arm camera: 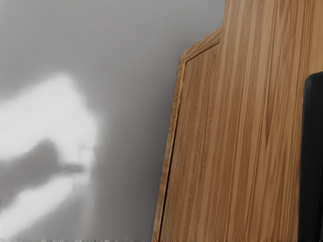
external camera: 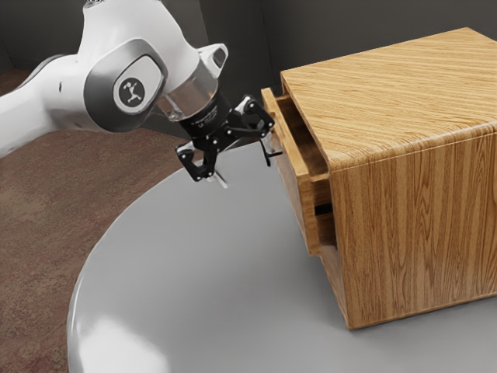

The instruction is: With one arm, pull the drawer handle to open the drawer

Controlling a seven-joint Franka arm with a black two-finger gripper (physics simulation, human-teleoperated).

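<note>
A wooden cabinet [external camera: 404,155] stands on the grey round table [external camera: 210,280] at the exterior view's right. Its top drawer [external camera: 299,171] is pulled partway out toward the arm, with a gap showing behind the drawer front. A small dark handle [external camera: 269,152] sticks out of the drawer front. My black gripper [external camera: 235,148] hangs just in front of that handle, open, with its upper finger [external camera: 260,118] close beside the drawer front's top corner and its lower finger [external camera: 199,169] out over the table. The wrist view looks along the drawer front [arm camera: 227,151], and a black bar [arm camera: 313,161] stands at its edge.
The table [arm camera: 75,60] stretches bare in front of the cabinet toward the exterior view's left and lower edge. Brown floor [external camera: 54,210] lies beyond the table's rim. The cabinet body blocks the exterior view's right side.
</note>
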